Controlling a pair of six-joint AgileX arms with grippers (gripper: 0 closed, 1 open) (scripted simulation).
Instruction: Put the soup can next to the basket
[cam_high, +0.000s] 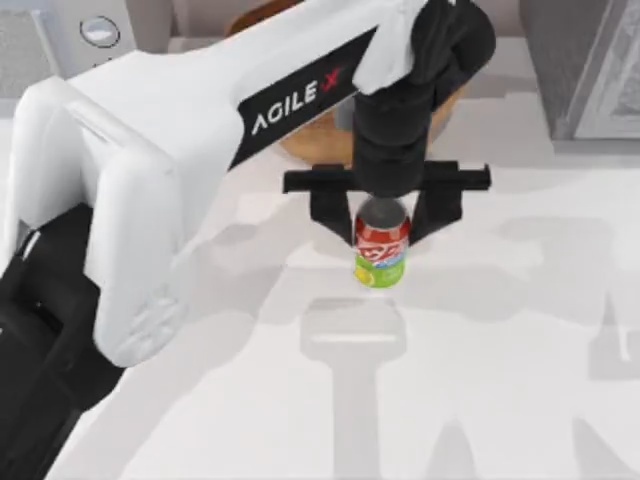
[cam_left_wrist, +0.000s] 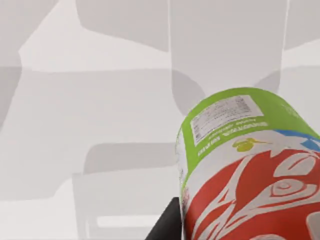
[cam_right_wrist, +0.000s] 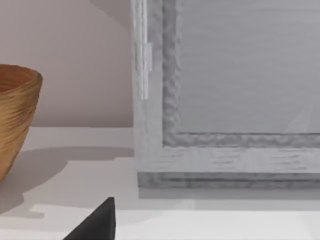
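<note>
The soup can (cam_high: 380, 252), red on top and lime green below, is upright at the table's middle. My left gripper (cam_high: 382, 232) reaches down over it from the big white left arm and is shut on its upper part, with a black finger on each side. In the left wrist view the soup can (cam_left_wrist: 245, 170) is close up beside a dark finger (cam_left_wrist: 167, 226). The tan woven basket (cam_high: 312, 146) stands just behind the can, mostly hidden under the arm. The basket (cam_right_wrist: 15, 115) also appears in the right wrist view, near a black fingertip (cam_right_wrist: 100, 222) of my right gripper.
A grey framed cabinet (cam_high: 590, 70) stands at the back right of the table, and the cabinet (cam_right_wrist: 225, 100) is close in the right wrist view. A white appliance with a round dial (cam_high: 98, 30) sits at the back left. Bare white table (cam_high: 480, 400) lies in front of the can.
</note>
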